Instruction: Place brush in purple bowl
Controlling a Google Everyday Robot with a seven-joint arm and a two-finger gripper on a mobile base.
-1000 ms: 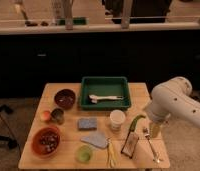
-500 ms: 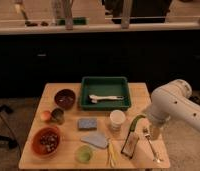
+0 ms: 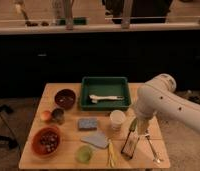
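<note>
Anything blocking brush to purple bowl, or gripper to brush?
The brush lies inside the green tray, whose left wall stands between it and the purple bowl. The gripper hangs beside the white cup, higher than the tray's front wall, so nothing blocks it from the brush.

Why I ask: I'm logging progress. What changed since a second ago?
The arm drifted slightly left, its gripper high over the right side of the table, by the white cup. Nothing was taken hold of. The brush still lies in the green tray; the purple bowl has not moved.
</note>
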